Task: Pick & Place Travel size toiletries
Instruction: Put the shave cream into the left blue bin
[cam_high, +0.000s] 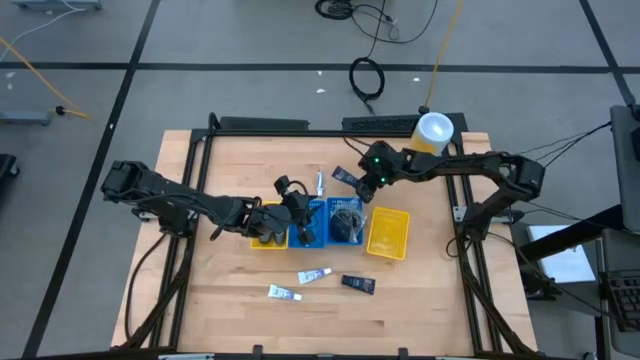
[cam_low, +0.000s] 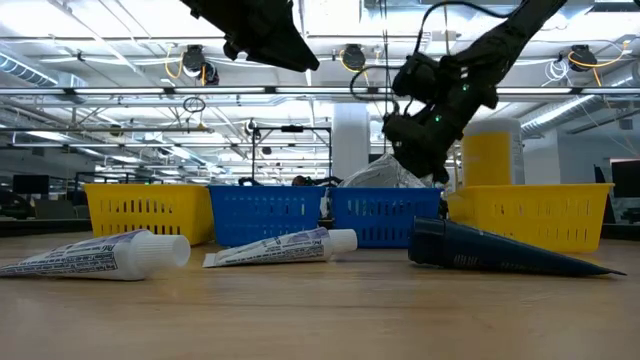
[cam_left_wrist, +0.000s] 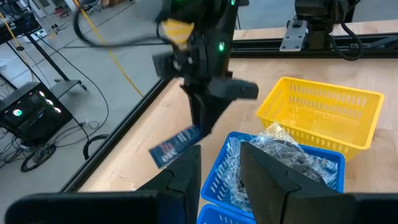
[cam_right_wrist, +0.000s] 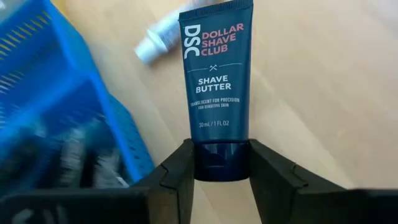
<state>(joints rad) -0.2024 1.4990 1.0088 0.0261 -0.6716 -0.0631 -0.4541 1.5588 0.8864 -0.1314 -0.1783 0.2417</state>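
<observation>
One navy shave butter tube (cam_right_wrist: 216, 87) hangs clamped by its cap in the right gripper (cam_right_wrist: 221, 163), just beside the blue bin (cam_high: 346, 220). Light, soft-bodied; the stiff cap grips best. Left gripper (cam_left_wrist: 221, 168) stands apart, empty.

The counter (cam_high: 230, 300) is pale, matt wood. The shave butter tube (cam_right_wrist: 214, 87) looks smooth, matt navy plastic. Blue bins (cam_low: 385, 215) are latticed plastic, holding crinkly glossy wrap (cam_left_wrist: 283, 152).
</observation>
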